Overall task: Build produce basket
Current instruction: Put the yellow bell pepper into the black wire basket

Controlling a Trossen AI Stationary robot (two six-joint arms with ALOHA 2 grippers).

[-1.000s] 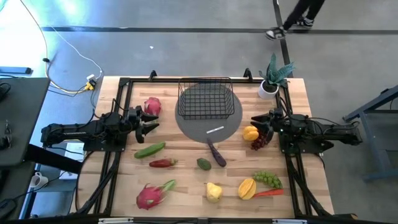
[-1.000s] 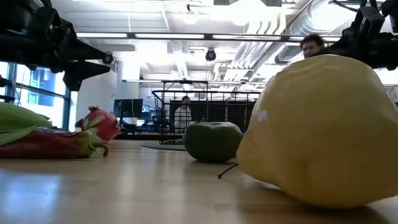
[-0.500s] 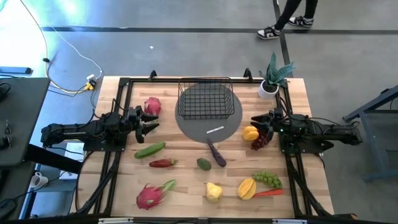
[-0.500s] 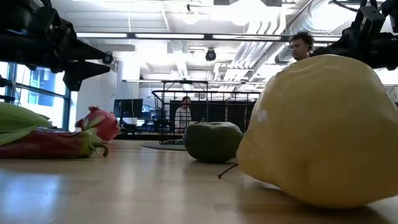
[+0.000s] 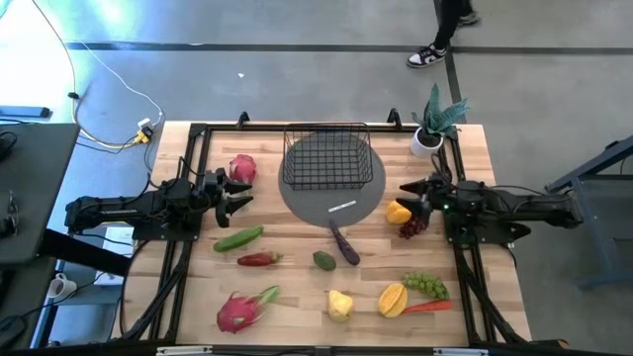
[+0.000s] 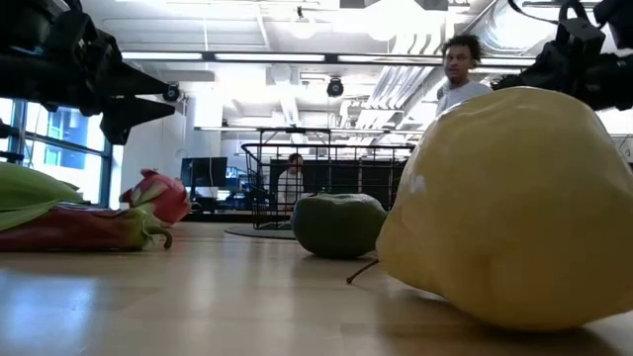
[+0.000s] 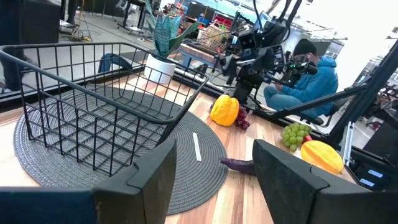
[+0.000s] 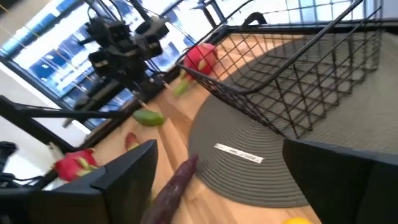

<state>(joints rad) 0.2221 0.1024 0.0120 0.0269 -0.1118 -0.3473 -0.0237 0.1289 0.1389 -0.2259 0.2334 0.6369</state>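
Note:
The black wire basket stands on the round grey mat near the table's far edge. Produce lies scattered on the wood: a pink dragon fruit, a cucumber, a red chilli, an eggplant, a yellow pepper, red grapes and green grapes. My left gripper hovers open beside the dragon fruit, left of the mat. My right gripper hovers open over the yellow pepper, right of the mat. Neither touches anything.
Along the near edge lie a second dragon fruit, a yellow pear-like piece, an orange fruit and a carrot; a green fruit sits mid-table. A potted plant stands at the far right corner. A person walks beyond the table.
My right arm has shifted slightly above the yellow pepper; its fingers have opened wider. My left arm has kept still, and no produce has moved. The person beyond the far edge has walked on.

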